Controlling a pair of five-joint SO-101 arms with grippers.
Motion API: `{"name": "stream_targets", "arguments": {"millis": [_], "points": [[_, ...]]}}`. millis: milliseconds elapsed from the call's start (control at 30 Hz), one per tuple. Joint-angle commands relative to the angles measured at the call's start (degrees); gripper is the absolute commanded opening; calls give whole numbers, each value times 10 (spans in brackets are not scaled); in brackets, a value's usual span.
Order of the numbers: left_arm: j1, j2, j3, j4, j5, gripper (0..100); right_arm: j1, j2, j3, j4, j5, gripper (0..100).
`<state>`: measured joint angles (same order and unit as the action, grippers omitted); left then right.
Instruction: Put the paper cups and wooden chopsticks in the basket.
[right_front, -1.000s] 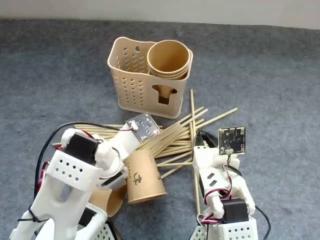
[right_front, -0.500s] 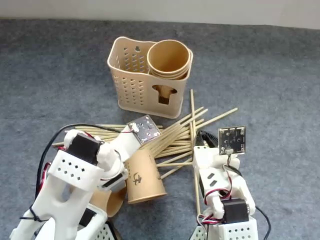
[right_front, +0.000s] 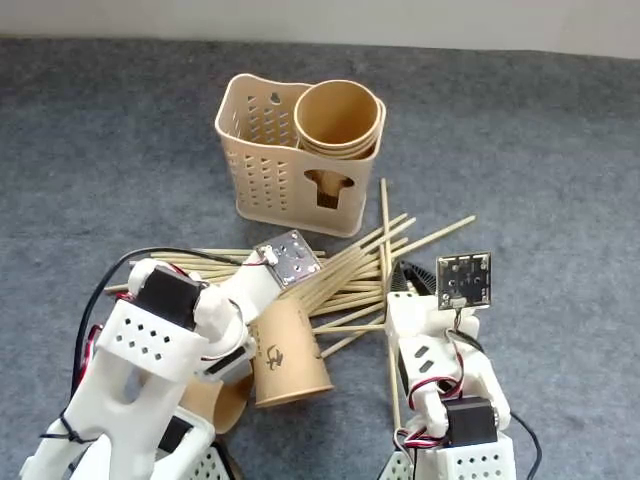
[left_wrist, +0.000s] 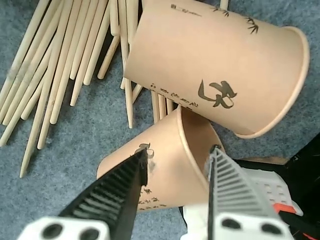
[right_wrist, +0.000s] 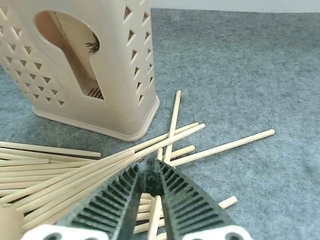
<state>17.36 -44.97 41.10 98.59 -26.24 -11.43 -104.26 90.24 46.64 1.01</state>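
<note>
Left gripper (left_wrist: 175, 167), against a second ago: lowered slightly. Claw released, astride a fallen paper cup (left_wrist: 165, 185).
Cup: light, thin-walled, crushable; pinch gently near the rim.
Second cup (right_front: 290, 355): touching, at its 2 o'clock.
Chopsticks (right_front: 345, 275): table centre.
Basket (right_front: 265, 150): 12 o'clock.
Right gripper (right_wrist: 150, 175): clenched over the chopsticks.

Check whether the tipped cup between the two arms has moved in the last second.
No. The cup lies at the same spot, its narrow end by the chopsticks, no nearer the basket.
</note>
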Motion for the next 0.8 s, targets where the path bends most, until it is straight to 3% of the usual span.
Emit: {"name": "stream_targets", "arguments": {"millis": [0,267,567,767], "points": [[7,6,0,-6,-6,199,5,-7,-3,-18,18,7],[3,141,-29,-7,-3,196,6,-7,21,-48,26,7],[3,146,-39,-24,-7,34,6,-7,25,-50,26,7],[-15,146,-83,-23,-7,10,6,-7,25,-50,26,7]]}}
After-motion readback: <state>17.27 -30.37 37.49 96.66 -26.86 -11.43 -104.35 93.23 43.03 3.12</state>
